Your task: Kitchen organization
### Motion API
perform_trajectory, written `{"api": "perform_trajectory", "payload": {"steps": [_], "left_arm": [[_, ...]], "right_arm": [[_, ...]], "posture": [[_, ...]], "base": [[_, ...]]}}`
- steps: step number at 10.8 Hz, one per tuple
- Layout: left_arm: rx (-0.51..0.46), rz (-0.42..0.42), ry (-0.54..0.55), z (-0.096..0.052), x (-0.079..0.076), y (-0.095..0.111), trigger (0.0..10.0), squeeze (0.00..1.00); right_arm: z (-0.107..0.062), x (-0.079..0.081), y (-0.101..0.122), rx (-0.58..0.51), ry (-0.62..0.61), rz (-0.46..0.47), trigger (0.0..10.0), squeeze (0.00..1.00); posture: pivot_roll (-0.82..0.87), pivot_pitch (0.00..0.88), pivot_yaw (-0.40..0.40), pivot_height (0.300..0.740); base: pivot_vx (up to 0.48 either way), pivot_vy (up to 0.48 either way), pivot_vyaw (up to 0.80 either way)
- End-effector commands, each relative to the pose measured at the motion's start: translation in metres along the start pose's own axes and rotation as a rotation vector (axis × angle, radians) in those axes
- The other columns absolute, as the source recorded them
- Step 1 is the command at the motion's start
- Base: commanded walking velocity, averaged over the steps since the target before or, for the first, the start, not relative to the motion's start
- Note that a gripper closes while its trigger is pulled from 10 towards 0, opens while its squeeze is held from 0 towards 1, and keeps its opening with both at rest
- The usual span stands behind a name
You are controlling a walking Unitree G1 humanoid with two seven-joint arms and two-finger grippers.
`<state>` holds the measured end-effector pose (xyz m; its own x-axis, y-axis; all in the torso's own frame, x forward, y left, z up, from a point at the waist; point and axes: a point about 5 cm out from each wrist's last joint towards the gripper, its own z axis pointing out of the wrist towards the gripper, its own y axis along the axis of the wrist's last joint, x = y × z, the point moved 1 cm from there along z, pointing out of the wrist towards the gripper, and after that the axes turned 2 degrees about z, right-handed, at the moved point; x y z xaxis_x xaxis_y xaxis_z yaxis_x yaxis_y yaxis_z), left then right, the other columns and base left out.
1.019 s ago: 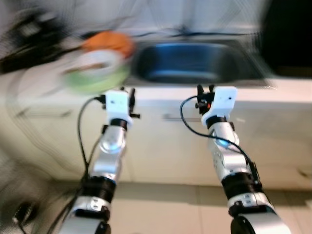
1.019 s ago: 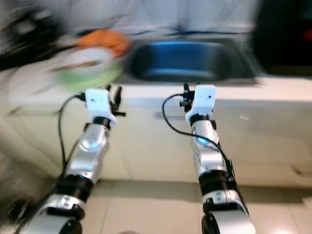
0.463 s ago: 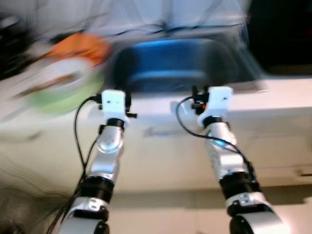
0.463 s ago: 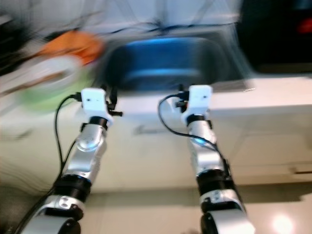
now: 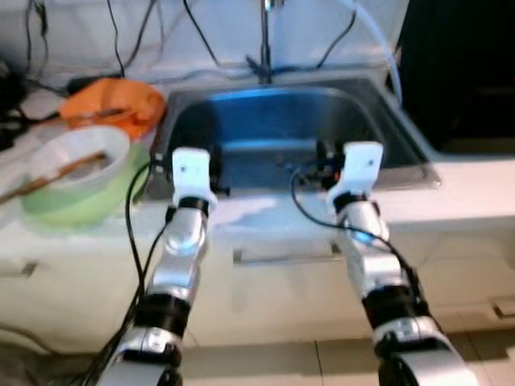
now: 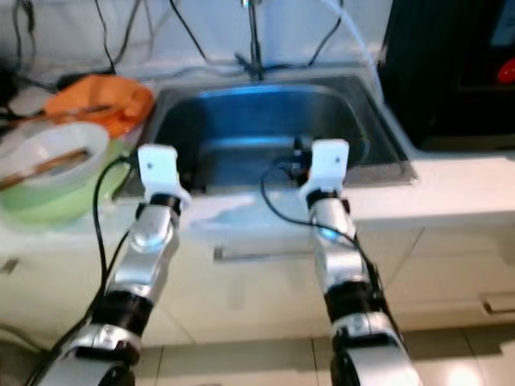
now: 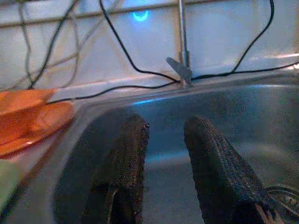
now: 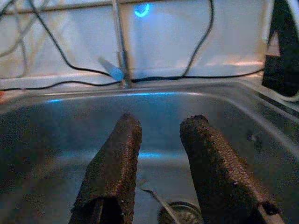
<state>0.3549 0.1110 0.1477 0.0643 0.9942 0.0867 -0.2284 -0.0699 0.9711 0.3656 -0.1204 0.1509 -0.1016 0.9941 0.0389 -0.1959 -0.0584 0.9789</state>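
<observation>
1. White countertop (image 5: 475, 181) runs along a tiled wall, with a steel sink (image 5: 290, 121) sunk into it and a tap (image 5: 264, 40) behind.
2. Left of the sink stands a green bowl (image 5: 68, 197) with a white plate (image 5: 64, 157) and chopsticks (image 5: 56, 173) in it; an orange bowl (image 5: 113, 104) sits just behind.
3. Left gripper (image 7: 163, 154) and right gripper (image 8: 161, 154) hover over the sink basin, fingers parted, holding nothing.
4. A drain (image 8: 180, 214) shows in the sink bottom.
</observation>
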Motion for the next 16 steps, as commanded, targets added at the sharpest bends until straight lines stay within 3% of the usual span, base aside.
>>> {"api": "perform_trajectory", "payload": {"steps": [1,4,14,16], "left_arm": [[-0.021,-0.005,-0.016,0.0001,-0.0059,0.0048,10.0,0.0],[-0.016,-0.014,-0.015,0.0003,-0.0055,0.0047,10.0,0.0],[0.0,-0.001,-0.001,0.0001,-0.0033,0.0023,10.0,0.0],[-0.004,0.011,-0.02,0.0,-0.0066,0.003,10.0,0.0]], "right_arm": [[-0.0012,-0.0064,0.0006,-0.002,-0.017,-0.004,10.0,0.0],[-0.0014,-0.0073,0.0,0.001,-0.018,-0.004,10.0,0.0],[-0.0028,-0.007,-0.0033,0.014,-0.008,0.003,10.0,0.0],[-0.0027,-0.0071,-0.0037,0.016,-0.009,0.004,10.0,0.0]], "posture": [[0.04,0.0,0.078,0.74],[0.04,0.0,0.076,0.74],[0.04,0.0,0.076,0.74],[0.04,0.0,0.076,0.74]], "base": [[0.0,0.0,0.0],[0.0,0.0,0.0],[0.0,0.368,0.0],[0.0,0.0,0.0]]}}
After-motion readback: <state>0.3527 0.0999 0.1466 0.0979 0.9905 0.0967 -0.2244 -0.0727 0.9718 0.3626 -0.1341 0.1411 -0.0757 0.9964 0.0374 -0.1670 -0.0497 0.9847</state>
